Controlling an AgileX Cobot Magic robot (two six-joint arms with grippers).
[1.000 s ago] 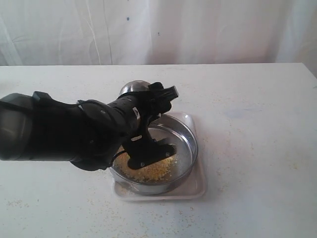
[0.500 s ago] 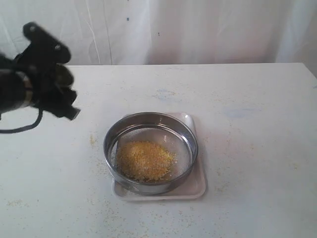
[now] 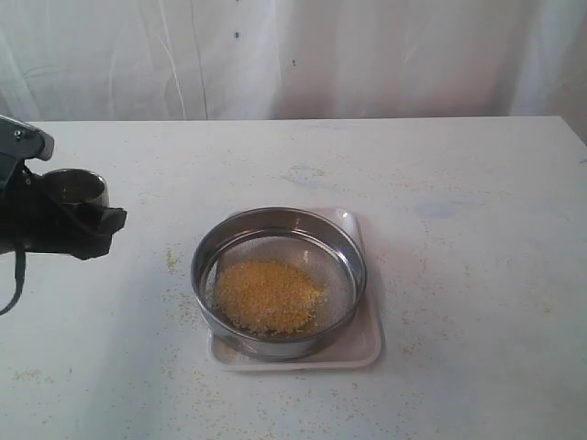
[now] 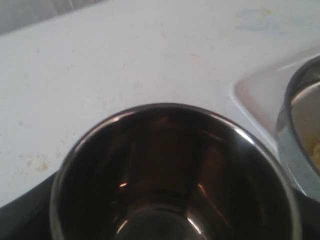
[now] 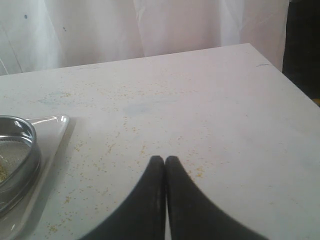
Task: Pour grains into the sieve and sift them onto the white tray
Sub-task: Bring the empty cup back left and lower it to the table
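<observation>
The wide steel-rimmed sieve [image 3: 353, 266] rests on the white tray [image 3: 369, 345] at the table's middle. A golden-yellow heap of grains [image 3: 268, 295] lies on its mesh. Far to the left, my left gripper [image 3: 84, 216] is shut on a small shiny steel cup [image 3: 75, 186], held upright just over the table. In the left wrist view the cup [image 4: 170, 165] shows a dark inside with no grains visible, and the tray corner [image 4: 255, 95] and sieve wall [image 4: 295, 135] lie beyond it. My right gripper [image 5: 165, 160] is shut on nothing above bare table, to the side of the tray [image 5: 52, 130] and sieve [image 5: 22, 150]. It is out of the exterior view.
Loose yellow grains [image 5: 130, 127] are scattered over the white tabletop [image 3: 459, 183] around the tray. A white curtain [image 3: 367, 55] hangs behind the table. The table's edge and a dark gap [image 5: 300, 45] show in the right wrist view.
My left arm has drawn back from above the sieve to the far left, taking the cup with it and bringing it down upright. The grain heap now shows uncovered.
</observation>
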